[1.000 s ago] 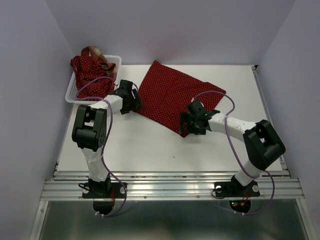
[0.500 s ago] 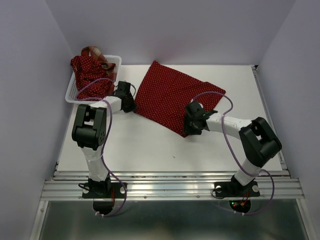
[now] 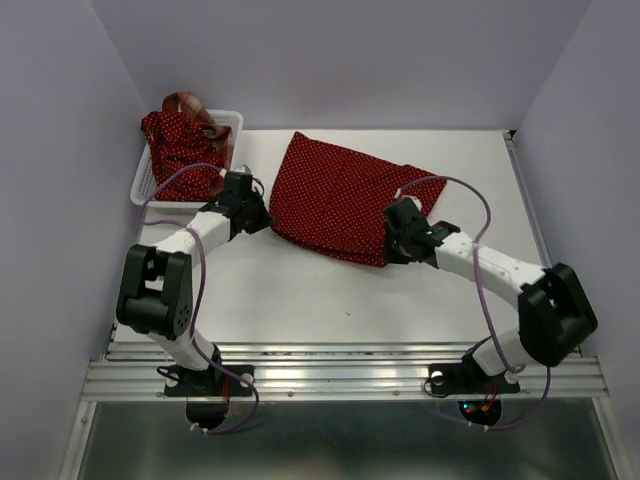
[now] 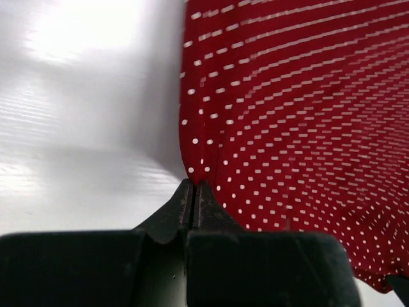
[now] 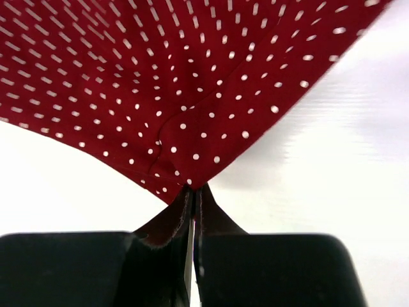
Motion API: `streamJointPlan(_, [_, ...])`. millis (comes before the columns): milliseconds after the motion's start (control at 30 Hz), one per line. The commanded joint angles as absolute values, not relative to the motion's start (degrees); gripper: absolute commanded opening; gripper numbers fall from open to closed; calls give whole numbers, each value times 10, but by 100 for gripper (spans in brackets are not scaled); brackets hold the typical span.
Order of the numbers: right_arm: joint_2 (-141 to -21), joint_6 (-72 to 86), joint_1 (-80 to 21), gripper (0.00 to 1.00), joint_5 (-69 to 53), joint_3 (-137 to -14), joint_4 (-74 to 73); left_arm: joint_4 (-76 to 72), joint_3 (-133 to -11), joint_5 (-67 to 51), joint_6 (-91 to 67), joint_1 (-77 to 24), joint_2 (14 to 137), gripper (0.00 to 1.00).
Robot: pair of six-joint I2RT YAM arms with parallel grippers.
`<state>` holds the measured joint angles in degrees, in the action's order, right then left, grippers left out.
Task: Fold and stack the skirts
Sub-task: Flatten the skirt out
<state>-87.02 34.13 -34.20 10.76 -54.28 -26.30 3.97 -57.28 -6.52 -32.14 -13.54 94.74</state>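
One dark red white-dotted skirt (image 3: 335,195), spread mostly flat; near edge seemingly lifted

The top camera sits high above and behind both arm bases (image 3: 205,378), facing down and forward from far off, taking in the whole counter (image 3: 300,290). Each wrist camera rides just behind its own tool, looking along the fingers (image 4: 174,214) at very close range: the left tool (image 4: 193,187) at the left edge of the dotted skirt (image 4: 287,128), the right tool (image 5: 192,190) at its near corner. All three views share that skirt and bare counter beside it.
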Motion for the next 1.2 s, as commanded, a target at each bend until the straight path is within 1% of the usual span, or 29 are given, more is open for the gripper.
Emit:
streamJointPlan(0, [-745, 286, -332, 1, 169, -597, -306, 27, -580, -98, -347, -164, 820, 0])
streamJointPlan(67, [-724, 258, -324, 1, 168, -622, -315, 25, -616, -100, -347, -177, 788, 0])
streamJointPlan(167, [-713, 215, -294, 1, 192, -703, -316, 26, -689, -70, -341, -194, 742, 0])
streamJointPlan(300, [-732, 159, -247, 1, 227, -779, -316, 25, -792, -33, -320, -193, 757, 0])
streamJointPlan(333, [-738, 131, -216, 1, 222, -815, -309, 26, -813, -20, -306, -193, 769, 0])
streamJointPlan(367, [-745, 120, -199, 1, 200, -832, -302, 27, -859, -18, -301, -192, 783, 0])
streamJointPlan(433, [-767, 96, -171, 1, 167, -862, -288, 34, -911, -16, -289, -185, 843, 0])
streamJointPlan(467, [-802, 80, -147, 1, 129, -898, -282, 39, -974, -23, -280, -181, 867, 0])
streamJointPlan(533, [-843, 59, -129, 1, 88, -938, -279, 60, -1047, -36, -273, -172, 953, 0])
streamJointPlan(567, [-863, 48, -120, 0, 73, -956, -269, 67, -1129, -54, -268, -164, 983, 0])
streamJointPlan(600, [-908, 45, -99, 1, 50, -1004, -267, 82, -1178, -63, -258, -161, 1046, 0])
streamJointPlan(633, [-932, 41, -87, 1, 36, -1034, -268, 97, -1231, -73, -252, -157, 1082, 0])
streamJointPlan(667, [-955, 40, -74, 1, 26, -1063, -267, 111, -1347, -75, -249, -152, 1113, 0])
streamJointPlan(700, [-999, 39, -51, 1, 5, -1132, -268, 134, -1411, -79, -244, -149, 1174, 0])
streamJointPlan(733, [-1018, 39, -41, 1, -9, -1166, -264, 136, -1459, -109, -249, -142, 1200, 0])
streamJointPlan(767, [-1038, 40, -33, 1, -23, -1205, -264, 104, -1517, -129, -257, -129, 1224, 0])
streamJointPlan(800, [-1073, 40, -26, 1, -32, -1279, -265, 71, -1517, -149, -284, -121, 1223, 0])
streamJointPlan(833, [-1085, 35, -21, 1, -39, -1308, -255, 29, -1500, -178, -303, -113, 1212, 0])
streamJointPlan(867, [-1094, 33, -21, 1, -41, -1334, -253, -9, -1445, -190, -318, -106, 1199, 0])
streamJointPlan(900, [-1104, 34, -21, 1, -47, -1359, -252, -98, -1418, -199, -329, -95, 1169, 0])
streamJointPlan(933, [-1101, 34, -21, 1, -52, -1376, -248, -115, -1405, -199, -340, -92, 1159, 0])
streamJointPlan(1000, [-1084, 26, -21, 1, -60, -1362, -208, -106, -1432, -196, -330, -91, 1153, 0])
streamJointPlan(1033, [-1060, 22, -21, 1, -55, -1330, -182, -99, -1436, -209, -320, -90, 1149, 0])
streamJointPlan(1133, [-1028, 6, -21, 0, -33, -1277, -180, -89, -1359, -215, -305, -90, 1105, 0])
streamJointPlan(1167, [-1004, 7, -21, 1, -42, -1225, -179, -91, -1274, -203, -290, -90, 1089, 0])
